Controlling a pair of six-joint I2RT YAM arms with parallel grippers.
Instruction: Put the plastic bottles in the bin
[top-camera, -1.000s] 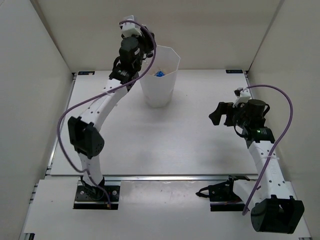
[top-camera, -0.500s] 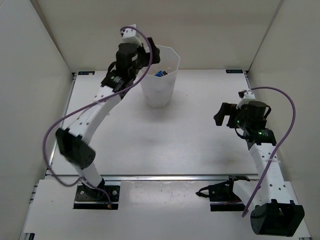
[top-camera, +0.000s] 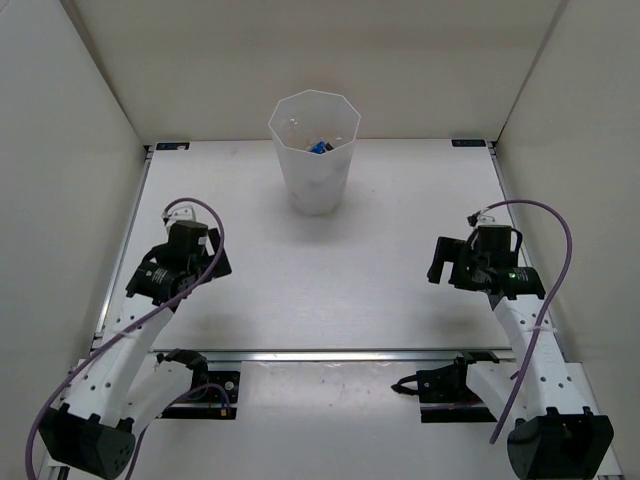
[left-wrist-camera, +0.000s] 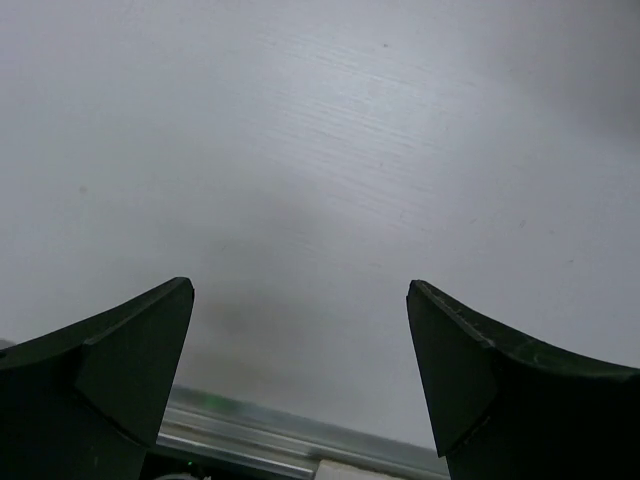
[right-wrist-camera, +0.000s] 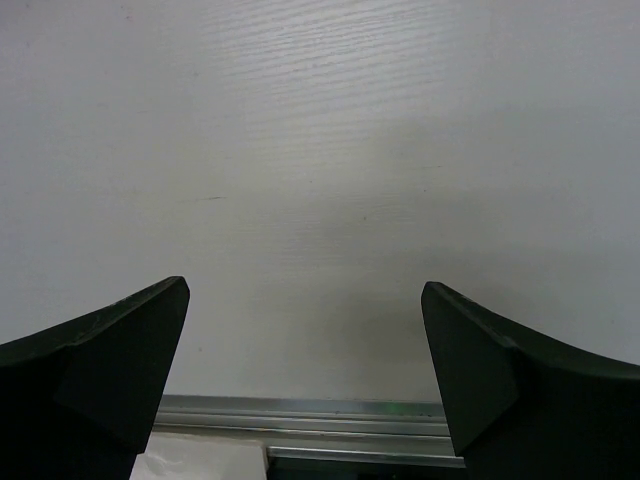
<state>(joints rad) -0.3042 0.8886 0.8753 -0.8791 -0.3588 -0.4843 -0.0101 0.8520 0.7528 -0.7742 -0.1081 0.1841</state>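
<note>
The white faceted bin (top-camera: 315, 185) stands at the far middle of the table. Down inside it I see part of the plastic bottles, a bit of blue label (top-camera: 320, 147) and some clear plastic; the others are hidden by its wall. My left gripper (top-camera: 180, 278) hangs low over the near left of the table, open and empty; the left wrist view shows its fingers (left-wrist-camera: 120, 360) wide apart over bare table. My right gripper (top-camera: 442, 262) is at the near right, also open with nothing in it, its fingers (right-wrist-camera: 500, 370) spread over bare table.
White walls enclose the table on the left, back and right. An aluminium rail (top-camera: 330, 353) runs along the near edge, and it shows at the bottom of both wrist views (right-wrist-camera: 350, 412).
My left arm has pulled back from over the bin's rim to the near left of the table, and its gripper has opened. The right gripper has drifted slightly nearer and lower.
</note>
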